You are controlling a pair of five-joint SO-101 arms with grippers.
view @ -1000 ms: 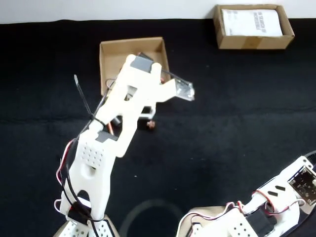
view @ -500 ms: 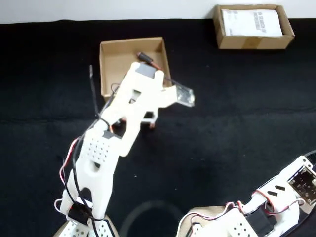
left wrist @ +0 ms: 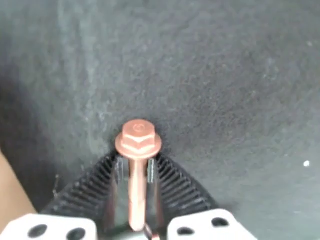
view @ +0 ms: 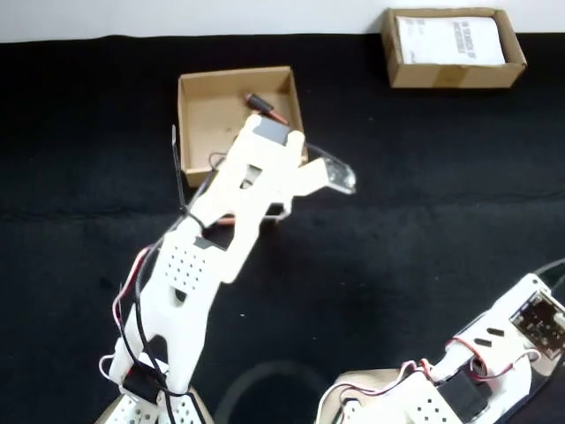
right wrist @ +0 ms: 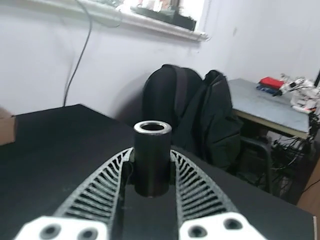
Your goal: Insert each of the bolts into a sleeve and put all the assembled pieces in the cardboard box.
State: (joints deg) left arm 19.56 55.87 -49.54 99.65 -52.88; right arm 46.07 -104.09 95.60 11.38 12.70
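As the left gripper (left wrist: 136, 164) pinches the copper bolt (left wrist: 138, 142) by its shank, it seems stiff, light, slick. The right gripper (right wrist: 151, 167) clamps the black sleeve (right wrist: 152, 150) mid-body.

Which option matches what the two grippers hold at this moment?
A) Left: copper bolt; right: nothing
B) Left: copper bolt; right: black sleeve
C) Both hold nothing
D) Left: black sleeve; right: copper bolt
B: in the left wrist view the left gripper is closed on the copper bolt, and in the right wrist view the right gripper is closed on the black sleeve.
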